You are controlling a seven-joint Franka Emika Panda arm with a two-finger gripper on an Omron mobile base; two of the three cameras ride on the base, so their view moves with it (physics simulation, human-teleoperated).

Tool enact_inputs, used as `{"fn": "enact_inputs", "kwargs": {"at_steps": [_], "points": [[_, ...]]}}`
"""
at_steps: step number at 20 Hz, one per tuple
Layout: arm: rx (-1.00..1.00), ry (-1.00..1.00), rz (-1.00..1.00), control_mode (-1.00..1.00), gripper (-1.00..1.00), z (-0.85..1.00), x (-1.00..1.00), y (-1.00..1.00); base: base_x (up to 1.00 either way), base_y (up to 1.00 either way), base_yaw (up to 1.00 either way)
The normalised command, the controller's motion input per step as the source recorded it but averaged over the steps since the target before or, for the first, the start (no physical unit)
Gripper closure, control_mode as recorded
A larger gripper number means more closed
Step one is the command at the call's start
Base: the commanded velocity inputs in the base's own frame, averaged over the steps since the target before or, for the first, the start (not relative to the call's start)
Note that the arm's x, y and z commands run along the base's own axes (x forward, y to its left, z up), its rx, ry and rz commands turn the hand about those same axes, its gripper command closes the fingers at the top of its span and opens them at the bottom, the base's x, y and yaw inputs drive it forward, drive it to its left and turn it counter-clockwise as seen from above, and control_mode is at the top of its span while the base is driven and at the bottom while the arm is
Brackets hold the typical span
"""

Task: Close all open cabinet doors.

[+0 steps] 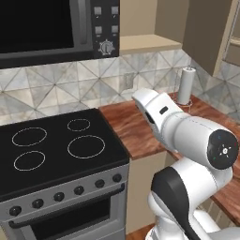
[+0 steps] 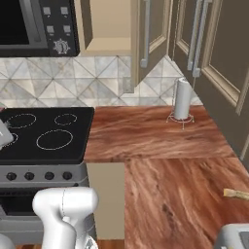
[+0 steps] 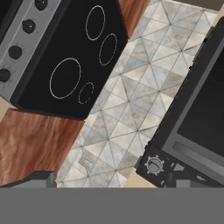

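Observation:
One beige cabinet door (image 2: 151,34) with a silver bar handle (image 2: 145,34) stands swung open to the right of the microwave. It bares the open cabinet's shelf (image 2: 104,46). In the left base view the same open door (image 1: 206,33) juts out at the upper right, beside the shelf (image 1: 147,43). Further right, two tall doors (image 2: 219,53) with bar handles look shut. My gripper (image 3: 111,180) is open and holds nothing. It points at the tiled backsplash (image 3: 131,87) between the stove and the microwave, well away from the open door.
A black glass cooktop (image 1: 51,145) sits over the oven front with knobs (image 1: 61,197). The microwave (image 1: 51,28) hangs above it. A paper towel roll (image 2: 183,99) stands on the wooden counter (image 2: 165,165) under the open door. My arm's elbow (image 1: 197,140) fills the lower right.

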Motion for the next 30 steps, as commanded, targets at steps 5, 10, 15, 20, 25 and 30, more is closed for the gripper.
{"fn": "enact_inputs", "kwargs": {"at_steps": [5, 10, 15, 20, 25, 30], "points": [[0.0, 0.0, 0.0, 1.0, -1.0, 0.0, 0.0, 0.0, 0.66, -0.33, 0.14], [0.0, 0.0, 0.0, 1.0, -1.0, 0.0, 0.0, 0.0, 0.67, -0.35, 0.13], [0.0, 0.0, 0.0, 1.0, -1.0, 0.0, 0.0, 0.0, 0.73, -0.39, 0.14], [0.0, 0.0, 0.0, 1.0, -1.0, 0.0, 0.0, 0.0, 0.62, -0.33, 0.14], [0.0, 0.0, 0.0, 1.0, -1.0, 0.0, 0.0, 0.0, 0.38, -0.02, 0.0], [0.0, 0.0, 0.0, 1.0, -1.0, 0.0, 0.0, 0.0, 0.19, 0.0, 0.0]]}}
